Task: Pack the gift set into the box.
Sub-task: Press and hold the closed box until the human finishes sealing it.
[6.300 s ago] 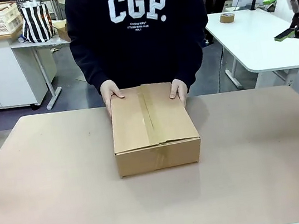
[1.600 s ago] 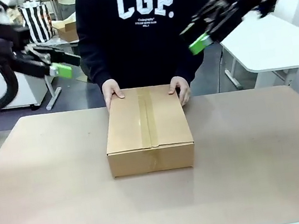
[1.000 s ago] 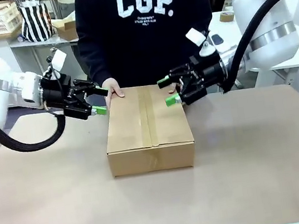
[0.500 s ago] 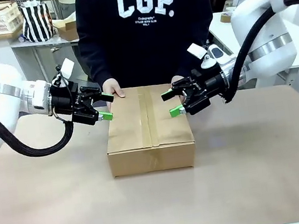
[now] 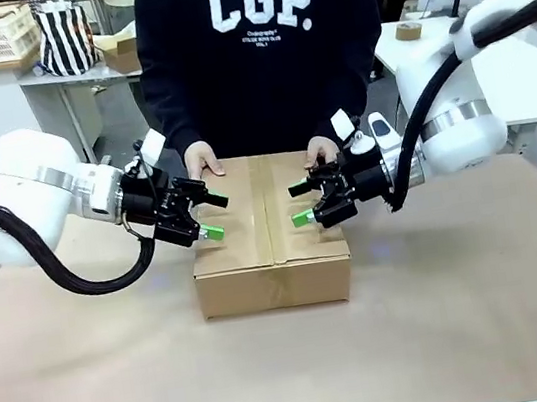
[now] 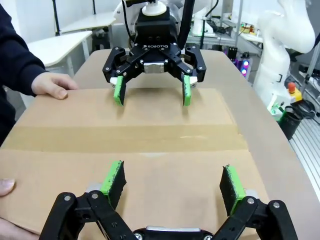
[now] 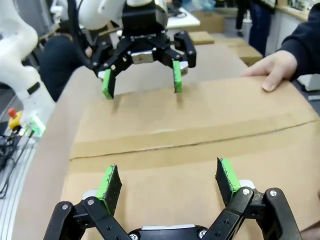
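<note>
The large plain brown rectangular cardboard box [image 5: 267, 237], flaps closed and tape slit along the middle seam, sits mid-surface toward the far edge. The left fingers [image 5: 212, 217] hover above its left flap, the right fingers [image 5: 301, 203] above its right flap, both spread wide and holding nothing.

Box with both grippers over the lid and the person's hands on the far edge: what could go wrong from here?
1. The box's tape is already slit along its centre seam; open grippers may slide over the flaps without opening anything.
2. The left gripper and right gripper face each other across the seam; closing in further could make them collide.
3. The person's hands rest on the far edge, close to both grippers, so a finger could be pinched.
</note>
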Controlling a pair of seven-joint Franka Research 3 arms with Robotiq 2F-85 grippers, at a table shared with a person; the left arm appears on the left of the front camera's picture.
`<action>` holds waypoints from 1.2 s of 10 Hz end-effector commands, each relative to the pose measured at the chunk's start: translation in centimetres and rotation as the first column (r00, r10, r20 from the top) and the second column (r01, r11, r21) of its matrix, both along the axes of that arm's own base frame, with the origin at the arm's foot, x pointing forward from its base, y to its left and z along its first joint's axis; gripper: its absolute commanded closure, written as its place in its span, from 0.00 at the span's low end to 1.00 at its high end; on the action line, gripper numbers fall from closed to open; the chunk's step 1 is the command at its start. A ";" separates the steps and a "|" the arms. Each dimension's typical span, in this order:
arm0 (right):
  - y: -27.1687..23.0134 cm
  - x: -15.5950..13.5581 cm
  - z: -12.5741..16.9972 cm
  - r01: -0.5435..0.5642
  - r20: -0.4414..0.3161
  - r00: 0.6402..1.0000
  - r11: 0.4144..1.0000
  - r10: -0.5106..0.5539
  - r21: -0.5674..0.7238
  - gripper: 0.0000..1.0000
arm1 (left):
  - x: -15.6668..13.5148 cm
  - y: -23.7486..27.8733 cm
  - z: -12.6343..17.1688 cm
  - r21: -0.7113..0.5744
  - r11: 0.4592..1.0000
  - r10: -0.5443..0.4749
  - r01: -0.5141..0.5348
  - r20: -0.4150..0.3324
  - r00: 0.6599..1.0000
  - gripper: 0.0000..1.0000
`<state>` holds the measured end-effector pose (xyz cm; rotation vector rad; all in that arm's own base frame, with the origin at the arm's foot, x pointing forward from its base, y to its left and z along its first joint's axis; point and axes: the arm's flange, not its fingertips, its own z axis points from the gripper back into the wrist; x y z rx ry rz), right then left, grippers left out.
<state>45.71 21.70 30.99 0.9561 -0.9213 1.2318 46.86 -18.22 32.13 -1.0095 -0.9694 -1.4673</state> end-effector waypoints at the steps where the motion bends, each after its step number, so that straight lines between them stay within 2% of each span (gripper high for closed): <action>1: -0.5 0.2 -1.2 -0.001 0.048 0.999 1.000 0.000 0.015 0.00 | 1.3 0.2 -1.0 -0.014 1.000 -0.009 0.010 0.027 1.000 0.00; 3: -1.9 0.7 -2.2 -0.034 0.052 0.998 0.999 0.032 0.035 0.00 | 1.5 0.4 -2.0 -0.032 0.999 0.020 -0.019 0.047 0.999 0.00; 4: -2.3 0.9 -2.4 -0.008 0.053 0.999 1.000 0.007 0.017 0.00 | 1.7 0.6 -2.5 -0.017 0.999 0.037 -0.036 0.055 0.998 0.00; 6: -1.9 1.4 -2.9 -0.005 0.080 0.997 1.000 0.005 -0.005 0.00 | 2.0 0.6 -3.3 0.022 0.996 0.078 -0.081 0.113 0.991 0.00; 7: -1.6 2.1 -3.2 -0.023 0.070 0.997 1.000 0.023 -0.003 0.00 | 2.1 0.4 -3.5 0.031 0.993 0.103 -0.110 0.162 0.981 0.00; 8: -1.6 2.7 -3.4 -0.032 0.060 0.998 0.999 0.032 -0.003 0.00 | 2.1 0.1 -3.6 0.049 0.993 0.099 -0.109 0.171 0.980 0.00; 10: -2.3 3.4 -3.7 -0.045 0.051 0.998 0.999 0.046 -0.007 0.00 | 2.0 0.2 -3.8 0.076 0.993 0.075 -0.088 0.162 0.984 0.00; 12: -2.8 3.4 -3.8 -0.028 0.047 0.999 1.000 0.028 -0.009 0.00 | 1.9 0.3 -4.2 0.093 0.994 0.039 -0.048 0.100 0.994 0.00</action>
